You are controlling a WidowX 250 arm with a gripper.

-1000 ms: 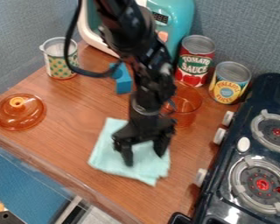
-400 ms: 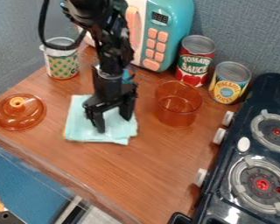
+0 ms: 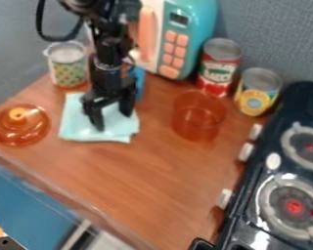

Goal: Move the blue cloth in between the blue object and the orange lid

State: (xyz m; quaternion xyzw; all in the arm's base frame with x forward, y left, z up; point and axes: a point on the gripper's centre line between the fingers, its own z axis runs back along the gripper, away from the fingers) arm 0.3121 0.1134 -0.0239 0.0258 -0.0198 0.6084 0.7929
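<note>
My two fingers are wide apart and point down, their tips at the light blue cloth (image 3: 74,126), which shows also between them. So my gripper (image 3: 112,120) is over its middle part. The cloth lies on the wooden counter (image 3: 166,180), between the orange lid (image 3: 20,131), just beside it, and the blue object (image 3: 139,80). Behind the cloth stands a dotted cup (image 3: 68,68).

I logged a toy microwave (image 3: 179,36) at back, dotted cup (image 3: 68,68) left, red can (image 3: 218,68) beside yellow can (image 3: 257,95), orange pot (image 3: 198,119) nearer, toy stove (image 3: 250,197) right.
</note>
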